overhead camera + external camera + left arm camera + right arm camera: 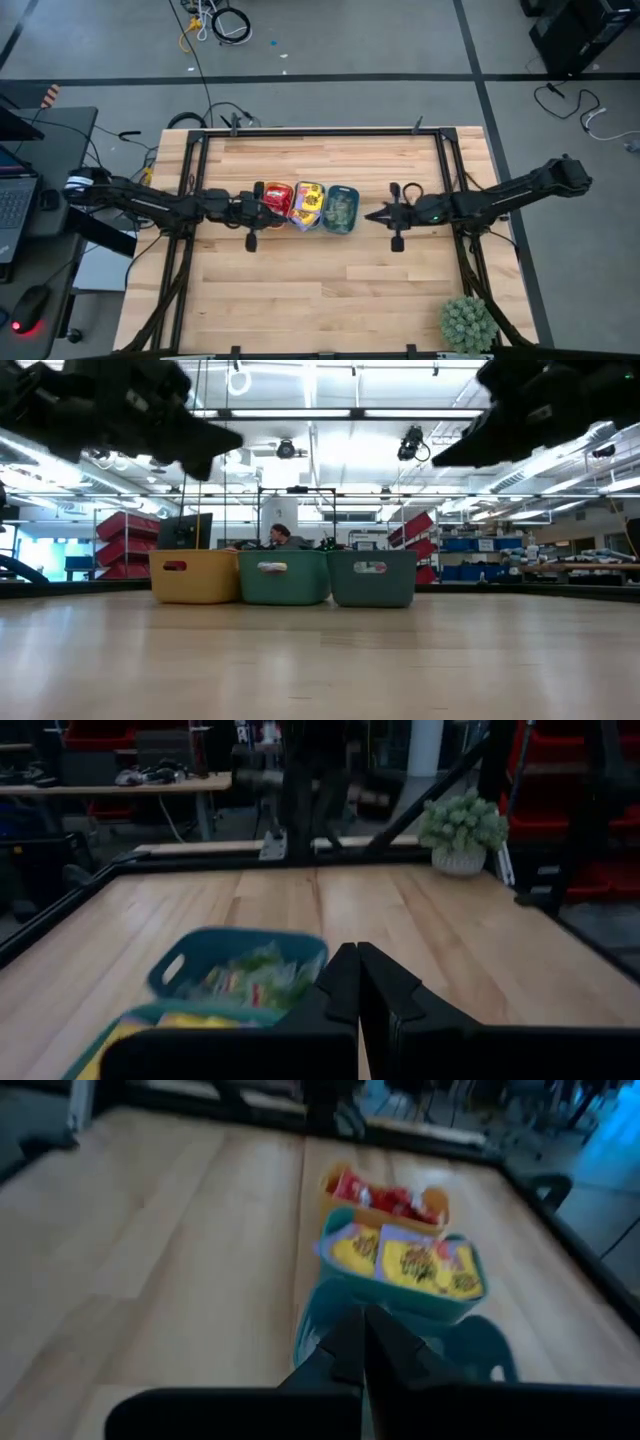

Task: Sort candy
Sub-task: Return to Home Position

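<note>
Left end effector (264, 207), pinched shut on nothing, hovering above the inner side of the yellow-orange tray (280, 224); fingers (340, 982) pressed together to a single seam in the wrist view. Right end effector (370, 215), likewise closed and empty, held above bare table (330, 290) near the other end of the row, apart from it.

Between the two, three trays side by side at mid-table: red candy (279, 199) in the yellow-orange one, yellow candy (309, 203) in the middle teal tray (309, 228), green candy (341, 208) in the end teal tray (340, 231).

From table height, only tray walls showing, contents hidden behind them; both arms reduced to dark shapes cut off at the upper corners. In the right wrist view, nearest tray largely covered by that arm's own fingers, its candy not made out.

Person (283, 536) partly hidden behind the trays, beyond the table. Spiky green plant (468, 322) at the table's corner on the right arm's side, well apart from the trays.
</note>
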Tool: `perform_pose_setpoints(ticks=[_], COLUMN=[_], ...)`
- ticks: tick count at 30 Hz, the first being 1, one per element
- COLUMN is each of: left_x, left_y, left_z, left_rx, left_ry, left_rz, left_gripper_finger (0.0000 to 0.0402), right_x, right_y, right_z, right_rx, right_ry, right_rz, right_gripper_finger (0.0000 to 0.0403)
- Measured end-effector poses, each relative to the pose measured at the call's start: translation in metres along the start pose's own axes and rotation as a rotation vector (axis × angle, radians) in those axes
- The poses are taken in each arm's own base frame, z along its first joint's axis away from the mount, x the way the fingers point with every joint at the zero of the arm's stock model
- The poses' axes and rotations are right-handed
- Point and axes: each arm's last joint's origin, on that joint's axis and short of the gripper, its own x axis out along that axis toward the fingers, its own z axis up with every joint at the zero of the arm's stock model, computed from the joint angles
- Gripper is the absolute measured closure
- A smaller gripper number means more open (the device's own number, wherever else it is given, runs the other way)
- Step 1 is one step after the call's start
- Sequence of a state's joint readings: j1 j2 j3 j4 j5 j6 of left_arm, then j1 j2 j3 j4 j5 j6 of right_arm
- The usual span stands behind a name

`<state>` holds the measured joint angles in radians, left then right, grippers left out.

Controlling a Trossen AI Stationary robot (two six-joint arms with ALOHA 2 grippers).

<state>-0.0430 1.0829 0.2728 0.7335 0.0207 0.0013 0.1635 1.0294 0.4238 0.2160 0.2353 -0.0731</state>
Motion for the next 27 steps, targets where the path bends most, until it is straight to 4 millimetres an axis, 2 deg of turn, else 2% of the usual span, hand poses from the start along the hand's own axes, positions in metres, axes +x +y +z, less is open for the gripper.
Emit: perform_pose_setpoints(ticks=[3,7,17,27], left_x=[-0.009,-0.020,-0.054,-0.067], left_y=[0.002,0.004,0.003,0.003], left_z=[-0.003,-0.007,-0.023,-0.028], left_rx=[0.024,0.024,0.026,0.024], left_ry=[-0.007,-0.024,-0.088,-0.055], left_rz=[0.010,0.020,0.027,0.057], left_gripper_finger=[0.0401,0.0401,0.0402,0.0402], right_x=[-0.013,-0.022,-0.044,-0.058], right_y=[-0.003,-0.004,-0.007,-0.010], right_z=[-0.004,-0.016,-0.028,-0.045], right_rx=[0.011,0.021,0.035,0.052], right_ry=[-0.067,-0.088,-0.221,-0.279], right_rz=[-0.003,-0.005,-0.014,-0.022], right_gripper_finger=[0.0403,0.0403,0.0403,0.0403])
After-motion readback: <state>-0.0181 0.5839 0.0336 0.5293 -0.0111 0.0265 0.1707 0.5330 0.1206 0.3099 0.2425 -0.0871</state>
